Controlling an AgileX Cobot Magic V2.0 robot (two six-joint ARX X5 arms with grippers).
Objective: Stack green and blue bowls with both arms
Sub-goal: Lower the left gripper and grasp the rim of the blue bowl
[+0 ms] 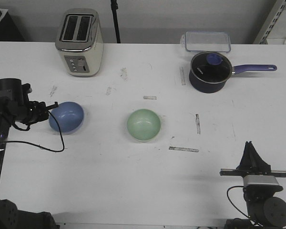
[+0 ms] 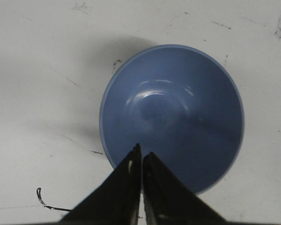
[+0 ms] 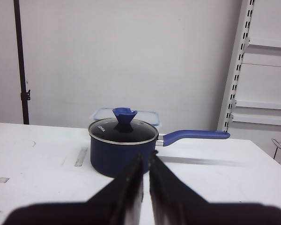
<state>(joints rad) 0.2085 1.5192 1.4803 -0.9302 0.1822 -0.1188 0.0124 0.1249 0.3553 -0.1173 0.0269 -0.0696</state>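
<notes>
The light blue bowl [image 1: 66, 117] sits on the white table at the left. It fills the left wrist view [image 2: 178, 112], seen from above. My left gripper [image 1: 54, 105] is at the bowl's left rim. Its tips [image 2: 142, 155] lie over the near part of the bowl with the jaws pressed together and nothing between them. The pale green bowl [image 1: 144, 125] stands upright at the table's middle, apart from both arms. My right gripper [image 1: 250, 147] is shut and empty near the front right edge; in its wrist view the tips [image 3: 146, 158] point toward the saucepan.
A dark navy saucepan with a purple handle [image 1: 209, 71] and lid stands at the back right, also in the right wrist view [image 3: 123, 145]. A clear lidded box [image 1: 207, 41] is behind it. A toaster [image 1: 79, 42] is at the back left. Tape marks dot the table.
</notes>
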